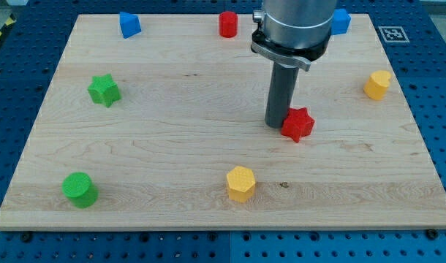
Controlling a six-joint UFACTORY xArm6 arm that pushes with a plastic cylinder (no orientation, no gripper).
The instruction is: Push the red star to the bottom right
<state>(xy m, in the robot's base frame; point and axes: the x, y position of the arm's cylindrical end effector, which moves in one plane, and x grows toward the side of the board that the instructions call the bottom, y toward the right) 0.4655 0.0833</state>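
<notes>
The red star [299, 123] lies on the wooden board [172, 153], right of the board's middle. My tip [276, 126] stands on the board right against the star's left side, touching it. The rod rises from there to the arm's grey body at the view's top.
A red cylinder [228, 24] and a blue block [129, 25] sit near the top edge, another blue block [341, 21] at the top right. A yellow block [377, 85] is at the right, a yellow hexagon [240, 183] at the bottom middle, a green star [104, 90] at the left, a green cylinder [80, 190] at the bottom left.
</notes>
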